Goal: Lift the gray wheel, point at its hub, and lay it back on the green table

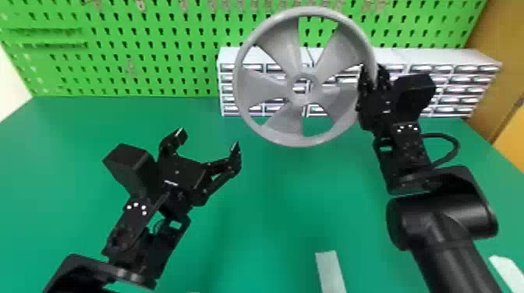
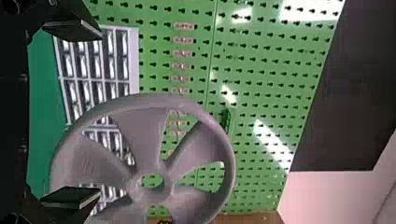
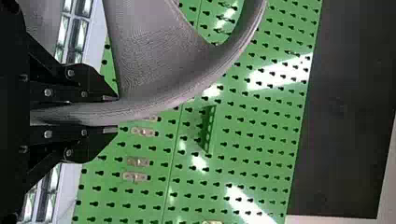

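Observation:
Held up above the green table (image 1: pixel 296 218), the gray wheel (image 1: pixel 288 138) stands upright, its spokes and hub (image 1: pixel 302 87) facing the head camera. My right gripper (image 1: pixel 368 80) is shut on the wheel's right rim. In the right wrist view the rim (image 3: pixel 154 107) runs between the two fingers of my right gripper (image 3: pixel 112 114). Lower left of the wheel, my left gripper (image 1: pixel 208 138) stands open with nothing between its fingers, apart from the wheel. The left wrist view has the wheel (image 2: pixel 140 128) beyond my open left gripper (image 2: pixel 98 112).
White drawer cabinets (image 1: pixel 432 58) stand at the table's back, behind the wheel. A green pegboard (image 1: pixel 156 46) rises behind them. A pale strip (image 1: pixel 330 270) lies near the table's front, and another pale piece (image 1: pixel 507 270) is at the right front.

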Controlling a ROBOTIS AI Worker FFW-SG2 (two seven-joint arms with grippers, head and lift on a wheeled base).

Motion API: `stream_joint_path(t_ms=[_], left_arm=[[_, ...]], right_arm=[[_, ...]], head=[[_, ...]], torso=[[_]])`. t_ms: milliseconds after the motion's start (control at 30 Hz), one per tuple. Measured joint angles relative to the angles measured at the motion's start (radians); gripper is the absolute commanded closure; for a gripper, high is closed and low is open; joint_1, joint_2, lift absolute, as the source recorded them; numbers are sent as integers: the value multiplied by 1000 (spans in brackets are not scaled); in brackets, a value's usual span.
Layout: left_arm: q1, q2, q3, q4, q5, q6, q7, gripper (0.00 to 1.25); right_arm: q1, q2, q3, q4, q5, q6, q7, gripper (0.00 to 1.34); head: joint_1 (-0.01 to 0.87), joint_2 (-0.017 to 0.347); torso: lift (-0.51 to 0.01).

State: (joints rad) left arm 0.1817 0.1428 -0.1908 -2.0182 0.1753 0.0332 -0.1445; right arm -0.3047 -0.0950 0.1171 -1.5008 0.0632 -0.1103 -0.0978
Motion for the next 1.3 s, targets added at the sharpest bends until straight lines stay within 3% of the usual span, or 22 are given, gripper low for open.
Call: stream_joint_path(t_ms=[133, 200, 233, 300, 433, 567, 733, 833, 1300], left_arm=[[11, 3, 25, -27, 19, 33, -59, 220], [14, 4, 39, -39, 27, 48, -79, 418], [14, 4, 44, -44, 30, 53, -83, 625], [15, 5, 51, -56, 34, 66, -86, 860], [11, 5, 53, -69, 36, 90, -78, 921], [4, 4, 37, -75, 24, 108, -40, 1168], [-3, -3, 9, -80, -14, 106, 6, 1174], [-6, -9, 6, -80, -26, 103, 8, 1228], [-53, -38, -8, -34, -28, 126, 8, 1228]], right_arm=[[-2, -1, -5, 6, 7, 1, -5, 1216], [-2, -2, -6, 8, 10, 1, -7, 1216], [-2, -2, -6, 9, 11, 1, -7, 1216], [-3, -2, -6, 11, 13, 3, -8, 1216], [-6, -2, -5, 12, 17, 6, -10, 1216], [-10, -2, -1, 15, 19, 7, -12, 1216], [-12, 0, 4, 18, 20, 9, -14, 1216], [-12, 0, 6, 19, 21, 12, -15, 1216], [-12, 4, 21, 24, 22, 18, -17, 1216]], head=[[692, 48], [692, 48], [692, 48], [692, 48], [692, 48], [692, 48], [692, 48], [692, 48], [692, 48]], torso=[[-93], [-93], [-93], [-93], [-93], [-93], [-93], [-93], [-93]])
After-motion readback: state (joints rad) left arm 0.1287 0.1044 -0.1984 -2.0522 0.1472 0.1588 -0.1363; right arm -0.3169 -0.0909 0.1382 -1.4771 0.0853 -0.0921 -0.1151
